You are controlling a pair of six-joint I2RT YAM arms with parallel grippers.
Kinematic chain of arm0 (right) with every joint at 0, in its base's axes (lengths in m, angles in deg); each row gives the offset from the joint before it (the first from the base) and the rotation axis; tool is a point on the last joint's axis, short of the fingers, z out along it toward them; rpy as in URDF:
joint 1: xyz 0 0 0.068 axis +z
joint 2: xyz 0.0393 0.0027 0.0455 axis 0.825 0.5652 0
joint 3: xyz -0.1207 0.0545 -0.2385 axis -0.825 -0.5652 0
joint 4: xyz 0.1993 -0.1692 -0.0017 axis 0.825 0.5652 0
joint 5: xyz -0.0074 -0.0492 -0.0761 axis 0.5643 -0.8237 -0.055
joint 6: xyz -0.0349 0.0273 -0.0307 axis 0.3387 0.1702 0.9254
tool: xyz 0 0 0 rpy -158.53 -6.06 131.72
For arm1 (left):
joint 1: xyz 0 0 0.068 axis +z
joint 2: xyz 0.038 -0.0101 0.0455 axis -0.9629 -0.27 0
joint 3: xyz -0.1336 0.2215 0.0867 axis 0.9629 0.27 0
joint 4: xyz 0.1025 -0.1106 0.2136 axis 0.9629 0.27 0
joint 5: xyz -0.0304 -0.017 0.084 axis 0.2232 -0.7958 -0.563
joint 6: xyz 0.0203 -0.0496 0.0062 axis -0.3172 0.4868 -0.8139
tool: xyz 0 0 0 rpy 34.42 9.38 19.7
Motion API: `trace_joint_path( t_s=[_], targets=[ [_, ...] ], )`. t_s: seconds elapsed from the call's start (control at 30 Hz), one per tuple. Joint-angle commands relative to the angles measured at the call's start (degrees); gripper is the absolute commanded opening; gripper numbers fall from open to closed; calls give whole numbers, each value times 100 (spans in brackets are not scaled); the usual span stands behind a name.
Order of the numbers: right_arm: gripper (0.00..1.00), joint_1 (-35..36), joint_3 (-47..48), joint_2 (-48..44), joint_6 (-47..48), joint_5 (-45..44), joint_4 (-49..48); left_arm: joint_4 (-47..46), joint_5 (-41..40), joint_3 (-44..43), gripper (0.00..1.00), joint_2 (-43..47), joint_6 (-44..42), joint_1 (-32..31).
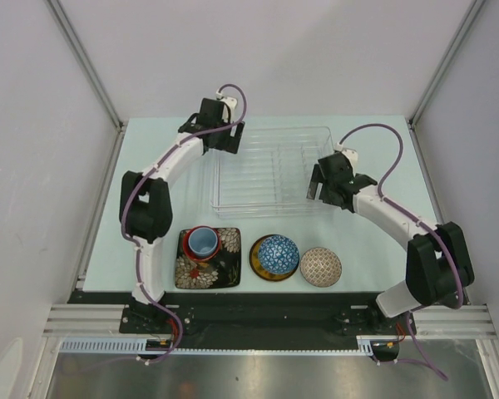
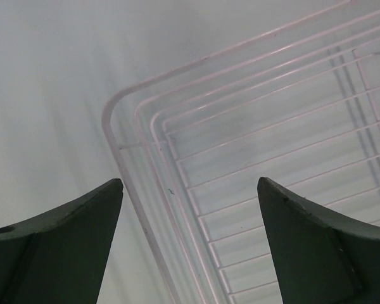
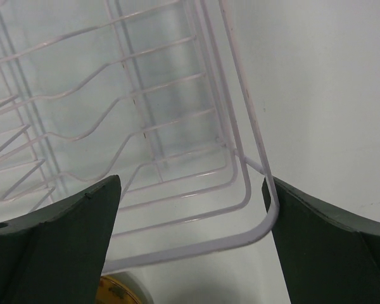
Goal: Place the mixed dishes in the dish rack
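**Dish rack and dishes, seen from above and from both wrists.** The dish rack (image 1: pixel 266 170) is a white wire basket lying flat on the far half of the pale table (image 1: pixel 150 174), with nothing in it. The dishes stand in a row near the front edge, apart from the rack.

- **Left of the row:** a black square floral plate (image 1: pixel 220 270) carries a red-lined mug (image 1: pixel 188 243). A pale blue cup (image 1: pixel 202 242) is nested inside the mug.
- **Middle:** a blue patterned bowl (image 1: pixel 279 253) sits on a yellow saucer (image 1: pixel 255 264).
- **Right:** a brownish patterned bowl (image 1: pixel 320 266) stands just beside the saucer, directly on the table.

The left gripper (image 1: pixel 226 140) hangs over the far left corner of the rack. In the left wrist view its fingers (image 2: pixel 82 240) are spread wide and hold nothing. The rounded corner of the rack (image 2: pixel 123 104) appears between and beyond them.

The right gripper (image 1: pixel 318 189) is at the near right corner of the rack. In the right wrist view its fingers (image 3: pixel 69 234) are likewise spread and hold nothing. The corner rim of the rack (image 3: pixel 259 221) runs between them. Whether either finger touches the rim cannot be told. A yellow edge (image 3: pixel 117 291) shows at the bottom of that view.
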Motion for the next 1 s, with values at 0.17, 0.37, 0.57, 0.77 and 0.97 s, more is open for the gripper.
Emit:
trace_joint_path(
  t_s=[0.17, 0.37, 0.57, 0.77, 0.97],
  targets=[
    [100, 54, 29, -886, 176, 96, 101, 136, -36, -9, 95, 750, -229, 298],
    [100, 737, 257, -1502, 308, 1016, 145, 628, 525, 1193, 98, 2531, -386, 527],
    [100, 2432, 1046, -934, 124, 1299, -258, 1331, 711, 3101, 98, 5124, -651, 544],
    [100, 3436, 2441, 638, 115, 1711, -243, 1744, 447, 4183, 99, 6812, -511, 675],
    [100, 4026, 3991, 1723, 518, 1519, 786, 1824, 807, 4342, 99, 7079, -247, 1238]
  ],
)
